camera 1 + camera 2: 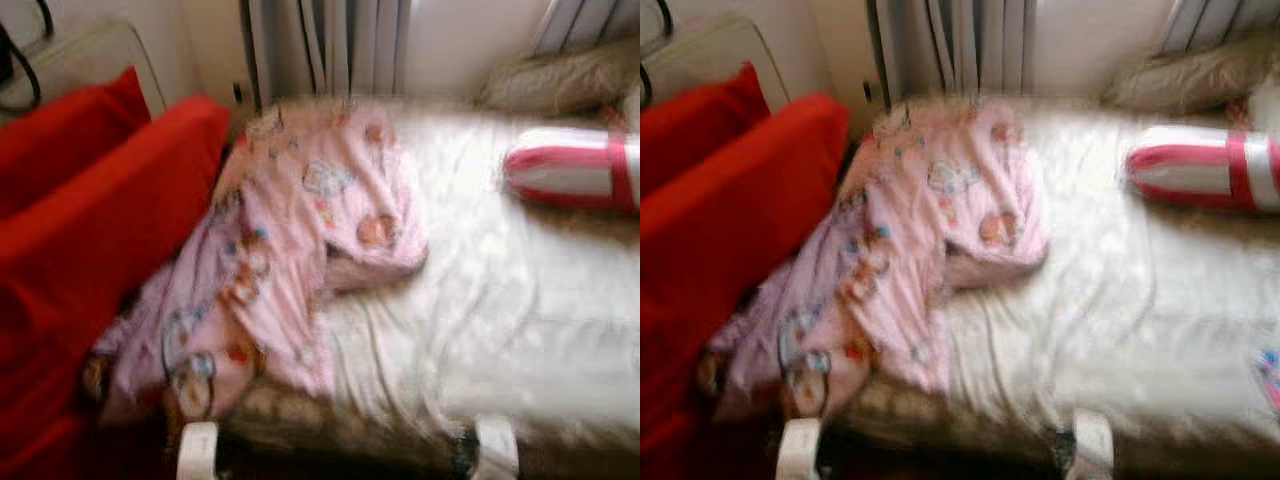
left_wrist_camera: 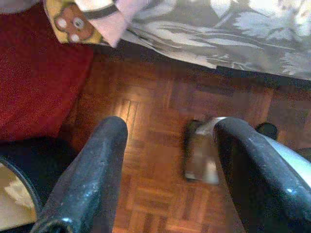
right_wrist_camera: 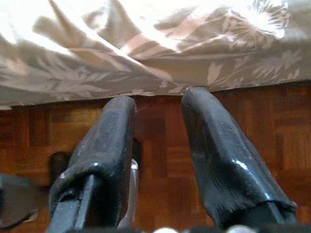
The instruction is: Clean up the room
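**Pink pyjamas lie straight ahead of the low-hanging left arm, and up and to the left of the right one**

Two pale rounded parts of the robot sit at the bottom edge of the head views, hard against the foot of the bed [image 1: 500, 300]. Beyond them the pink printed garment [image 1: 290, 250] sprawls over the bed's left side, its long axis running from the near-left corner, where it spills towards the red cushions [image 1: 100, 230], diagonally up to the far edge. A red-and-white striped bolster [image 1: 575, 168] lies far right.

From the left wrist, the left gripper [image 2: 170, 179] hangs over parquet floor [image 2: 155, 97], jaws spread wide and empty, a corner of the garment dangling just ahead.

From the right wrist, the right gripper [image 3: 158, 160] points at the bed's floral sheet [image 3: 146, 58], jaws parted, empty.

I judge the left arm nearer.
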`<state>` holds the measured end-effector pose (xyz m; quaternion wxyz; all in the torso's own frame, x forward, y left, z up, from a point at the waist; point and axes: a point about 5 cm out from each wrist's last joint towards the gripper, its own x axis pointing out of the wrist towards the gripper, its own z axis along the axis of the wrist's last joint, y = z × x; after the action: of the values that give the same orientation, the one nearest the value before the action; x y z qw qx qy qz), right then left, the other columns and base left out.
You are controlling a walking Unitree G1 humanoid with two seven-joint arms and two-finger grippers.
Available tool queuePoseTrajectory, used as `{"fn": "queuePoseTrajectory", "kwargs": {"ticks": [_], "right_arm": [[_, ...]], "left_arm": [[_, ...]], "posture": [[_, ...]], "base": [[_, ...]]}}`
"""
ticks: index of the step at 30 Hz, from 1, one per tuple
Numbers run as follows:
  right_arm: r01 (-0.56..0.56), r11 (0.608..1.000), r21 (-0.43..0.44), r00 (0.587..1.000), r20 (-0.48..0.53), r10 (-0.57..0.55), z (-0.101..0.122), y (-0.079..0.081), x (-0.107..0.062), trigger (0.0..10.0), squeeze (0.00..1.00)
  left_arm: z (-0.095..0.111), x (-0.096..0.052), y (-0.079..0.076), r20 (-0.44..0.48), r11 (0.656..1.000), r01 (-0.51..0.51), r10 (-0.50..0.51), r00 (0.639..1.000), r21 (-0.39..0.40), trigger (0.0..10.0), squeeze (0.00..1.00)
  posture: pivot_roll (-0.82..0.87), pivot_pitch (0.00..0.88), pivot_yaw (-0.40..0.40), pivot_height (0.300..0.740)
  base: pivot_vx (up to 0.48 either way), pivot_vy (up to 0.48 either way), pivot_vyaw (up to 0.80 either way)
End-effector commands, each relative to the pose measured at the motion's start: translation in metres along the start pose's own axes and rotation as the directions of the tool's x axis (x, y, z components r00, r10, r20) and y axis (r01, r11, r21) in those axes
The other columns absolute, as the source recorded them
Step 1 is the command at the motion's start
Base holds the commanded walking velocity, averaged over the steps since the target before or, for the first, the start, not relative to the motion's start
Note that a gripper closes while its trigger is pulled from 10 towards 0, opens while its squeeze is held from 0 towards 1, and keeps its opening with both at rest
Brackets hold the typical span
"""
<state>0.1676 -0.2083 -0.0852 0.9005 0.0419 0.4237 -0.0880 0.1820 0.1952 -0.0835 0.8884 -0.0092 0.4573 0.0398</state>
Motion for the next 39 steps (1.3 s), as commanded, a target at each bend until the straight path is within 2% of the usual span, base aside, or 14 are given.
{"fn": "queuePoseTrajectory", "kwargs": {"ticks": [1,6,19,24,39], "right_arm": [[-0.012,1.0,0.013,1.0,0.007,0.012,0.0023,0.0056,0.001,10.0,0.0],[-0.016,1.0,0.015,1.0,0.007,0.016,0.0019,0.0058,0.0009,10.0,0.0],[-0.026,1.0,-0.009,1.0,0.001,0.026,0.0004,0.0054,0.0005,10.0,0.0],[-0.026,0.999,-0.021,1.0,0.006,0.026,0.0008,0.0054,0.0004,10.0,0.0],[-0.033,0.999,0.011,0.999,0.01,0.033,0.0023,0.0074,0.001,10.0,0.0]], "left_arm": [[-0.0024,-0.0009,0.0077,-0.014,1.0,-0.018,0.018,1.0,0.012,10.0,0.0],[-0.0026,-0.001,0.008,-0.015,1.0,-0.019,0.019,1.0,0.011,10.0,0.0],[-0.0037,-0.0013,0.0073,-0.008,1.0,-0.013,0.013,1.0,-0.005,10.0,0.0],[-0.0046,-0.0015,0.0074,-0.009,1.0,-0.015,0.015,1.0,-0.007,10.0,0.0],[-0.0042,-0.0015,0.0073,-0.009,1.0,-0.006,0.006,1.0,-0.003,10.0,0.0]], "posture": [[0.05,0.08,0.006,0.74],[0.05,0.08,0.006,0.74],[0.05,0.052,0.005,0.74],[0.05,0.042,0.004,0.74],[0.06,0.059,0.001,0.74]], "base": [[0.0,0.48,0.0],[0.0,0.48,0.0],[0.0,0.0,0.0],[0.0,0.0,0.56],[0.0,0.0,0.71]]}}
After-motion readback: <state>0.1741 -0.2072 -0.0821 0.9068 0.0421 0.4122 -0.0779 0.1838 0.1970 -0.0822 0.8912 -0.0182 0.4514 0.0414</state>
